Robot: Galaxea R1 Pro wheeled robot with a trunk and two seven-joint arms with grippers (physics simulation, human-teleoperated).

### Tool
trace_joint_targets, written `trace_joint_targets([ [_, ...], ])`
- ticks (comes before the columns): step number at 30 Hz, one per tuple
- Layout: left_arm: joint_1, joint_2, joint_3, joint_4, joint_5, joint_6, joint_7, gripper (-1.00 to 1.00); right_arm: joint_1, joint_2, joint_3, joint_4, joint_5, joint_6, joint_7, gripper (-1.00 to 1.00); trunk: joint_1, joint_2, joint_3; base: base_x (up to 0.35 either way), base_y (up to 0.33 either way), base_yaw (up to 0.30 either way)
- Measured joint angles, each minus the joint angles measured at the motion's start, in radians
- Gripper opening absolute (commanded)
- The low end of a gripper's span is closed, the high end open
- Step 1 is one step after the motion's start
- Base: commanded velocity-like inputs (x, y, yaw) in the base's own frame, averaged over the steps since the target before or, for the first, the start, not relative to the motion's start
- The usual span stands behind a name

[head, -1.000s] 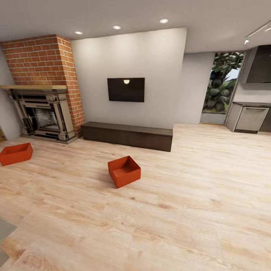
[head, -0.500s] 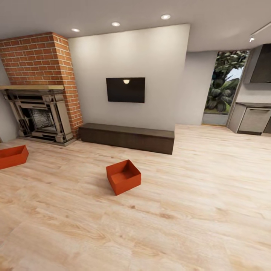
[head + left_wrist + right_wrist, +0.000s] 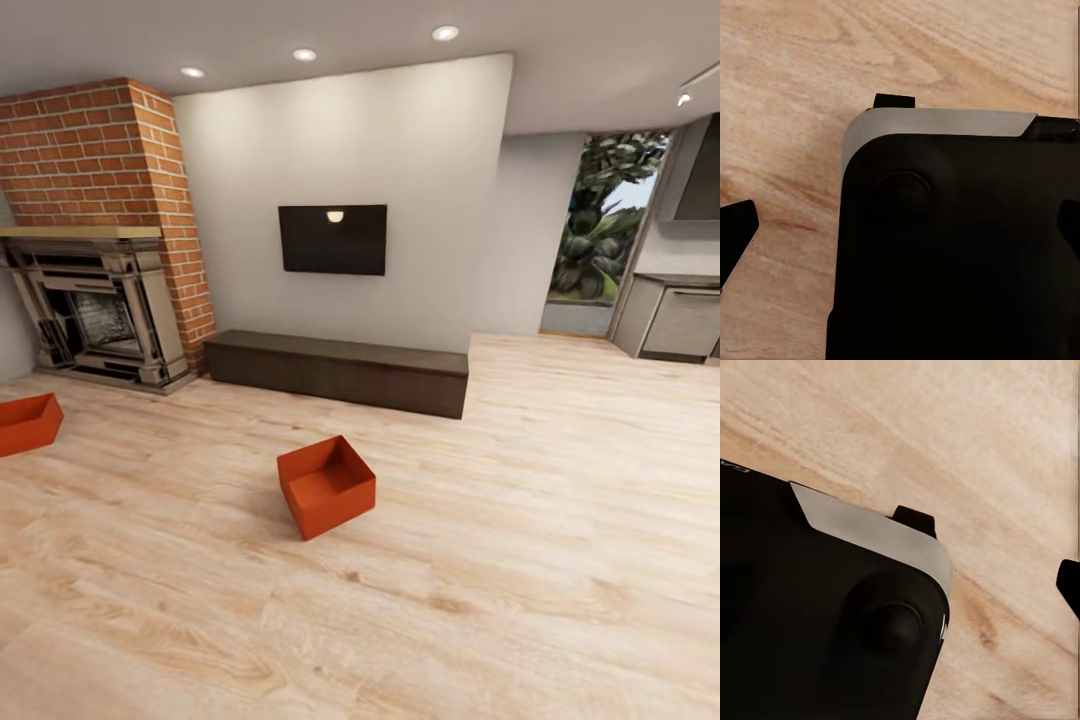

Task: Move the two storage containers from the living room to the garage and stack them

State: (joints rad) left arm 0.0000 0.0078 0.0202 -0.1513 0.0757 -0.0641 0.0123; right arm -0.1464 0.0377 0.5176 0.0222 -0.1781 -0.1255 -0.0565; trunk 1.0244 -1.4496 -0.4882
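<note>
Both claws point down over the robot's black base (image 3: 960,247), fingers spread, gripping nothing

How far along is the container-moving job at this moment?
Nothing looks done yet: both storage containers, the nearer container and the farther container, sit on the living room's wood floor. Neither is held. Everything is left: carrying both to the garage and stacking them there.

Bright, even, soft ceiling-spot lighting

head forward, wrists down, sharing wood floor (image 3: 520,560)
</note>
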Motion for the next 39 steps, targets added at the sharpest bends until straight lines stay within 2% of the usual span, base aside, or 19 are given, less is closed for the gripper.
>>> trace_joint_targets([
  [39, 0.0, 0.0, 0.0, 0.0, 0.0, 0.0, 0.0, 1.0, 0.0, 0.0, 0.0, 0.0, 0.0, 0.0, 0.0, 1.0, 0.0, 0.0, 0.0, 0.324, 0.0, 0.0],
])
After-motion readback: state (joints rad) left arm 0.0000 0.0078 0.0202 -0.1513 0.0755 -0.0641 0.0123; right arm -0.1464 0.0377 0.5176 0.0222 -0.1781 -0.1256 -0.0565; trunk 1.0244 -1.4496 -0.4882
